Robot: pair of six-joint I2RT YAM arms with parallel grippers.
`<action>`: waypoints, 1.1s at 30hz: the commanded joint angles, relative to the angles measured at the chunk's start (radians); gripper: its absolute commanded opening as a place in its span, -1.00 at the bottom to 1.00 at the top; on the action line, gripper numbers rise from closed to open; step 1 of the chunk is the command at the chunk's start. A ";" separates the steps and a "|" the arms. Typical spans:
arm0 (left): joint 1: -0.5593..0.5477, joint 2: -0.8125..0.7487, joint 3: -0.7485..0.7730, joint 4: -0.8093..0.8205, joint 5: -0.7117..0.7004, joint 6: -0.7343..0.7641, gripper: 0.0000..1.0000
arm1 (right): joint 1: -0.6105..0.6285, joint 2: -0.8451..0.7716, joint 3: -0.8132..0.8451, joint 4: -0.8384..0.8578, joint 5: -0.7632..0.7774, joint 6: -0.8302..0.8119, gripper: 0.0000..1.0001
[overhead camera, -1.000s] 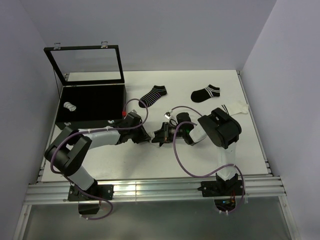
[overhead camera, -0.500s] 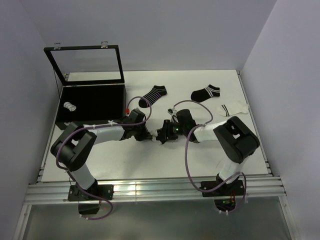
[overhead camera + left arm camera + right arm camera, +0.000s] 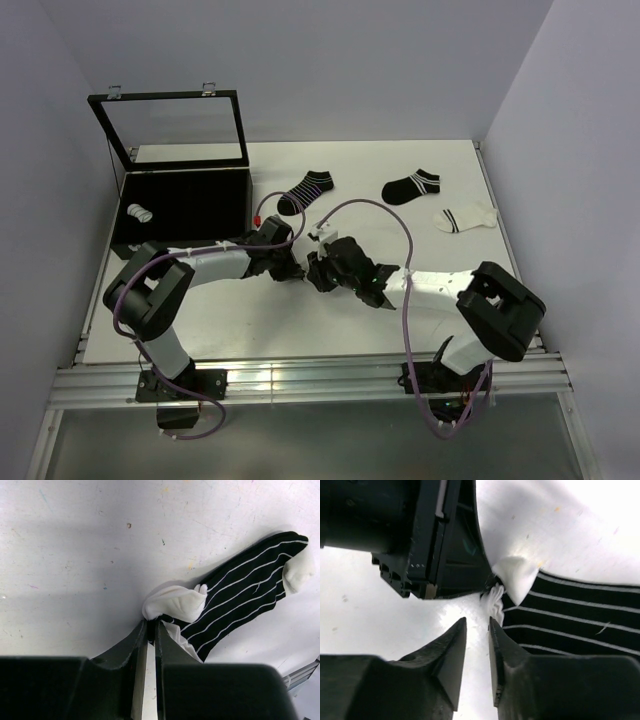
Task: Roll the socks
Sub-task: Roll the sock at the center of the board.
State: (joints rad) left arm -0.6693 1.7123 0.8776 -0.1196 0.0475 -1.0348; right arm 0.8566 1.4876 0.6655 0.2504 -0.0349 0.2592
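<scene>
Left gripper (image 3: pixel 151 624) jaws stand nearly closed, pinching the white cuff of the pinstriped black sock (image 3: pixel 245 592); the fabric bunches up right at the tips. The sock lies flat on the white table (image 3: pixel 75 555), its white toe pointing away from the fingers.

Right gripper (image 3: pixel 476 622) is narrowly parted with nothing between its fingers. Its tips sit just short of the ruffled cuff edge, facing the left gripper's nose.

From overhead I see both arms low over the table. Left arm: elbow bent at the near left, forearm stretched rightward. Right arm: elbow folded near the right front edge, forearm running long to the left. The grippers meet tip to tip near mid-table and cover the sock in that view.

Farther back lie three flat socks, well apart: a black striped sock (image 3: pixel 305 190), a black sock with striped cuff (image 3: pixel 411 186) and a white striped sock (image 3: pixel 465 217). One rolled sock (image 3: pixel 141 213) sits in the open black case (image 3: pixel 200 205), lid raised.
</scene>
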 commanded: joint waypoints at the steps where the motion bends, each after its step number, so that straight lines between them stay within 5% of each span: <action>1: -0.004 0.046 -0.014 -0.135 -0.061 0.048 -0.72 | 0.047 0.002 -0.009 0.095 0.153 -0.106 -0.39; 18: -0.006 0.046 0.001 -0.138 -0.057 0.051 -0.74 | 0.102 0.174 0.017 0.099 0.260 -0.135 -0.39; 28: -0.006 0.046 0.001 -0.141 -0.057 0.055 -0.75 | 0.102 0.037 0.000 0.090 0.222 -0.121 -0.37; 33: -0.006 0.046 0.006 -0.144 -0.043 0.059 -0.75 | 0.102 0.045 0.035 0.055 0.227 -0.152 -0.19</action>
State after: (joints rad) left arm -0.6704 1.7176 0.8928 -0.1429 0.0479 -1.0298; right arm 0.9531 1.5398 0.6682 0.3199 0.1761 0.1299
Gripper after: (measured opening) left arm 0.129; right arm 0.394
